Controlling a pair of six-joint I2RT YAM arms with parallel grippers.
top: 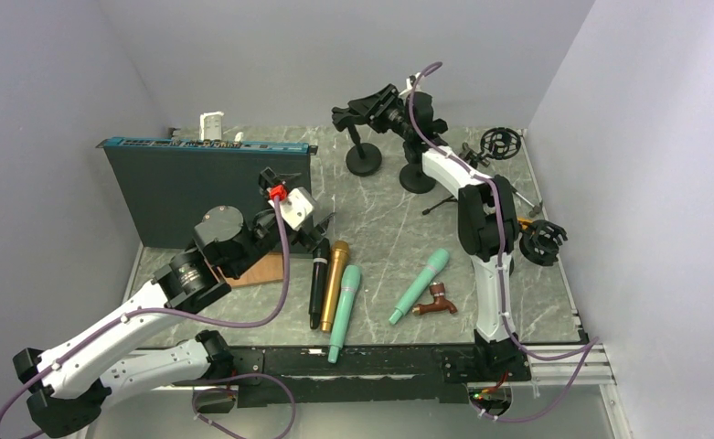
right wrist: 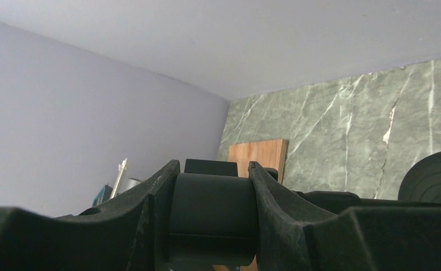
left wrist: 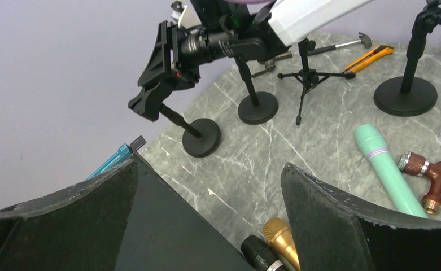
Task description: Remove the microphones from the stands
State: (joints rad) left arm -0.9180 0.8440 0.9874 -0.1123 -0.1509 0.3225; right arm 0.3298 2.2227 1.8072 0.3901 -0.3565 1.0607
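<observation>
From above, the right pincer (top: 385,105) is at the far side of the green marbled stone surface (top: 380,229). There it meets the empty black clip on top of the black round-based stand (top: 363,160). The left pincer (top: 303,203) hangs over the middle-left of the surface. Just beside it lie a row of three handheld microphones (top: 333,283), black, gold and teal, side by side.

The left wrist view shows the left pincer's two fingers (left wrist: 94,220) spread wide with nothing between them. Beyond them the stand leans, its base on the surface and the empty black clip at its head, gripped by the right arm.

In the right wrist view, both fingers (right wrist: 156,214) press against opposite sides of the stand's black clip, so this pincer is holding it.
</observation>
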